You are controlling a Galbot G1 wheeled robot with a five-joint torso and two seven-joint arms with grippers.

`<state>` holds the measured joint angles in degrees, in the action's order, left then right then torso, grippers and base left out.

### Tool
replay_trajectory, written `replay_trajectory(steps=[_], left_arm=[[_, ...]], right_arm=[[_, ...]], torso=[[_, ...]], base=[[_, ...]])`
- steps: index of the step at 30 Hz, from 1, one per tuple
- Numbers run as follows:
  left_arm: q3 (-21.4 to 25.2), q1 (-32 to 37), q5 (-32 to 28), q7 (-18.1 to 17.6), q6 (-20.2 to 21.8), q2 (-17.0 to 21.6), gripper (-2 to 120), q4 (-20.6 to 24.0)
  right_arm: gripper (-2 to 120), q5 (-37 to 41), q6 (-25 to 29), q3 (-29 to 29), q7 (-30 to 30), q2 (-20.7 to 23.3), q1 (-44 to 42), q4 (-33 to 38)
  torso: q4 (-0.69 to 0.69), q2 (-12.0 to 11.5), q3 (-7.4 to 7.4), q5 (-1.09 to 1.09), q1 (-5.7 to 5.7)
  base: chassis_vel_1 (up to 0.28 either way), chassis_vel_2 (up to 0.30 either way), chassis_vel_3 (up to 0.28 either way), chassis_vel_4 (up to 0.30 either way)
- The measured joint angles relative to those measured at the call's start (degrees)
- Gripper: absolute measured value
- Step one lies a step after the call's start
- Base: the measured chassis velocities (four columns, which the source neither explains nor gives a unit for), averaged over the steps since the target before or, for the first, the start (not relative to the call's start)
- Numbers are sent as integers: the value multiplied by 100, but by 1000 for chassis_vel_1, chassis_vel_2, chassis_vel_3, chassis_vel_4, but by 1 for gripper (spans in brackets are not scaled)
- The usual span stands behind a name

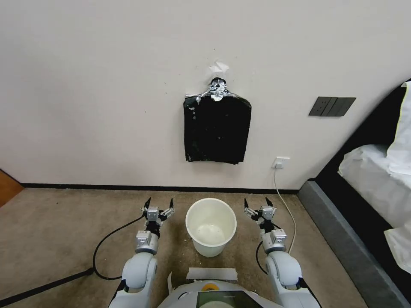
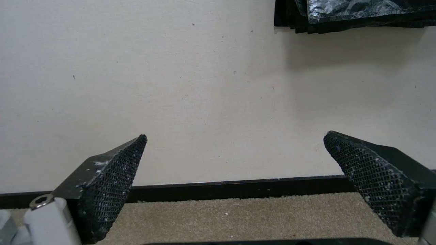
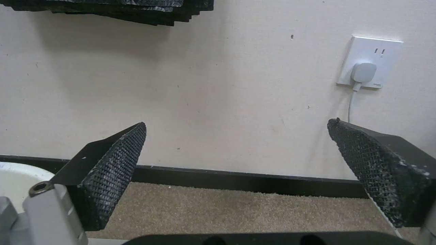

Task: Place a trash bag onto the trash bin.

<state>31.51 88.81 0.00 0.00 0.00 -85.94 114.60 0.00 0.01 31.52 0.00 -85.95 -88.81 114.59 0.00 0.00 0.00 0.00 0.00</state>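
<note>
Bin (image 1: 210, 226) on carpet between both tools, unlined. Left tool (image 1: 159, 204) and right tool (image 1: 258, 202) wide open, holding nothing. Bag bundle (image 1: 217, 128) taped to wall above. Bags look thin, limp, slick: pinch front sheet's bottom edge, peel gently.

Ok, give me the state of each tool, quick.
Left tool: open, holding nothing, left of the trash bin.
Right tool: open, holding nothing.

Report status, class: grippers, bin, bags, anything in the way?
Left gripper and right gripper open, empty, flanking the bin. Bin unlined. Bag bundle hanging on wall above. Nothing in the way.
</note>
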Motion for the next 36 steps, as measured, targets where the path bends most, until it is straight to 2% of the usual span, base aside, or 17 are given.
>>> replay_trajectory(steps=[36], left_arm=[[-1, -3, -55, -42, -81, 18, 100, -25]], right_arm=[[100, -4, 107, -1, 69, 12, -41, 0]], torso=[[1, 0, 0, 1, 0]], base=[[0, 0, 0, 0]])
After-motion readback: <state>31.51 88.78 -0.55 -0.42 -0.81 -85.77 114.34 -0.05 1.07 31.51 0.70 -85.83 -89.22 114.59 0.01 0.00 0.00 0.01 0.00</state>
